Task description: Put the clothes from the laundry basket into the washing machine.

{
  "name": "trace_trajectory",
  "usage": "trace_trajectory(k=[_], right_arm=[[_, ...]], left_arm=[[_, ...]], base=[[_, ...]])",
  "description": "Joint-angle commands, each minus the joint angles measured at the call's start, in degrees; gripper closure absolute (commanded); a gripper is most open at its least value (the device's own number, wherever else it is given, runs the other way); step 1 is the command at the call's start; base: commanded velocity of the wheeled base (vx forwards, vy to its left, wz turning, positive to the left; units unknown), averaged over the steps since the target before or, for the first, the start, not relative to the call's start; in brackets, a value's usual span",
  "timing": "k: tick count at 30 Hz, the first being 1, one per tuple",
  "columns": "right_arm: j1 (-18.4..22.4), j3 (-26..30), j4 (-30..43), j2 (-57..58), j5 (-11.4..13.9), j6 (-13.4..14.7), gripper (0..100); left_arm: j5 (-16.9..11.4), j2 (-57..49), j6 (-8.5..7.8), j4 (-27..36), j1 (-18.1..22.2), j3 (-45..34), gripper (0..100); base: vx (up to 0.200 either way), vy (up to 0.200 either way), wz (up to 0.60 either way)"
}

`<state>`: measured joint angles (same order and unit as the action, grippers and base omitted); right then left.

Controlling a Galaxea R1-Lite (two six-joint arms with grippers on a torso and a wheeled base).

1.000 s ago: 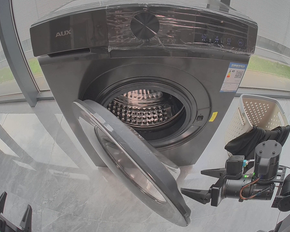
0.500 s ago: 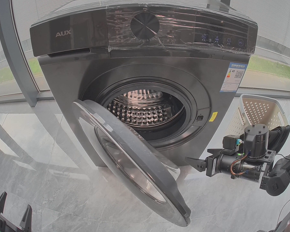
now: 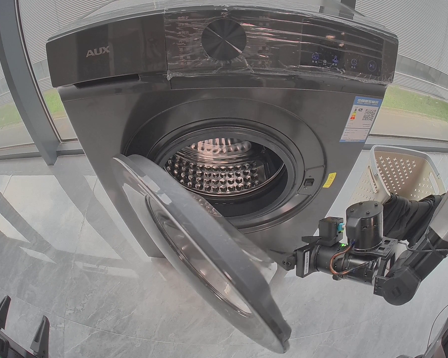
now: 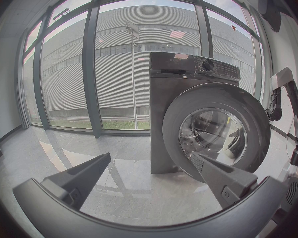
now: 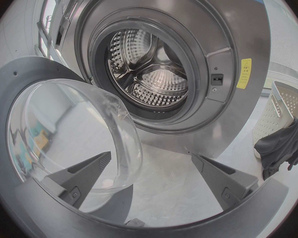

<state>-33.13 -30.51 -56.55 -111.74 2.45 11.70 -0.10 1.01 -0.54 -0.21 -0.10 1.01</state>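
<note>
Right gripper (image 5: 149, 156): fingers wide apart, empty. Just ahead: round glass door (image 5: 73, 133), swung open. Beyond: dark grey washing machine (image 5: 222, 23), steel drum (image 5: 149, 73), yellow sticker (image 5: 244, 73). Off its right side: dark grey clothes (image 5: 281, 146) hanging lengthwise down the rim of a white perforated plastic laundry basket (image 5: 281, 106). Left gripper (image 4: 150, 156): wide apart, empty.

Washer (image 3: 224, 100) ahead, door (image 3: 204, 244) swung out before it — basket (image 3: 403, 170) on the floor to its right, clothes (image 3: 408, 217) over the rim, right hand (image 5: 150, 156) between door and basket.
</note>
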Motion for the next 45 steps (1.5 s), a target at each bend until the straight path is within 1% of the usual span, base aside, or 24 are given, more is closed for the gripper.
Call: trace_trajectory(k=[1,2,4,5,6,10,11,14,19,23,26,30,34,35,39,45], right_arm=[[-2.9,1.16,-0.49,-1.2,0.19,-0.1,0],[-3.6,1.77,-0.75,-0.94,0.27,-0.1,0],[-3.78,1.86,-0.84,-0.94,0.19,-0.1,0],[-5.89,3.35,-1.9,-0.67,0.27,0.07,0],[-6.59,3.97,-2.42,-0.59,0.27,0.25,0],[-7.03,4.15,-3.21,-0.67,0.19,0.25,0],[-6.15,3.0,-3.57,-1.02,0.1,0.34,0],[-5.71,1.95,-3.57,-1.11,0.19,0.43,0],[-5.8,-0.16,-3.65,-1.29,0.36,0.69,0],[-5.71,-1.74,-3.83,-1.99,0.63,0.78,0],[-4.75,-3.06,-5.5,-2.87,1.59,0.51,0],[-4.22,-4.38,-5.59,-4.98,1.68,0.43,0],[-4.22,-5.61,-5.67,-6.83,1.59,0.43,0],[-4.22,-6.84,-5.67,-7.97,1.24,0.43,0],[-4.48,-8.6,-5.67,-9.9,1.07,0.43,0],[-6.5,-8.51,-5.85,-10.96,0.98,0.51,0]], left_arm=[[0.01,-1.01,0.01,-0.06,0.01,-0.92,0],[0.01,-1.01,0.01,0.03,0.01,-0.92,0],[0.01,-1.01,-0.08,-0.06,0.01,-0.92,0],[0.01,-1.01,-0.08,0.03,0.01,-0.92,0],[0.01,-1.01,-0.08,-0.06,0.01,-0.92,0],[0.01,-1.01,-0.08,0.03,0.01,-0.92,0],[0.01,-1.01,-0.08,0.03,0.01,-0.92,0],[0.01,-1.01,-0.08,-0.06,0.01,-0.92,0],[-0.08,-1.01,0.01,0.03,0.01,-0.92,0],[-0.08,-1.01,0.1,-0.06,0.01,-0.92,0],[-0.08,-1.01,0.1,-0.06,0.01,-0.92,0],[-0.08,-1.01,0.1,-0.06,0.01,-0.92,0],[0.01,-1.01,0.01,-0.06,0.01,-0.92,0],[-0.08,-1.01,0.01,-0.06,0.01,-0.92,0],[0.01,-1.01,-0.08,-0.06,0.01,-0.92,0],[0.01,-1.01,-0.08,-0.06,0.01,-0.92,0]], base=[[0.0,0.0,0.0],[0.0,0.0,0.0],[0.0,0.0,0.0],[0.0,0.0,0.0],[0.0,0.0,0.0],[0.0,0.0,0.0],[0.0,0.0,0.0],[0.0,0.0,0.0],[0.0,0.0,0.0],[-0.2,0.0,0.0],[-0.2,0.0,0.0],[-0.2,0.0,0.0],[-0.2,0.0,0.0],[0.0,0.0,0.0],[0.0,0.0,0.0],[0.0,0.0,0.0]])
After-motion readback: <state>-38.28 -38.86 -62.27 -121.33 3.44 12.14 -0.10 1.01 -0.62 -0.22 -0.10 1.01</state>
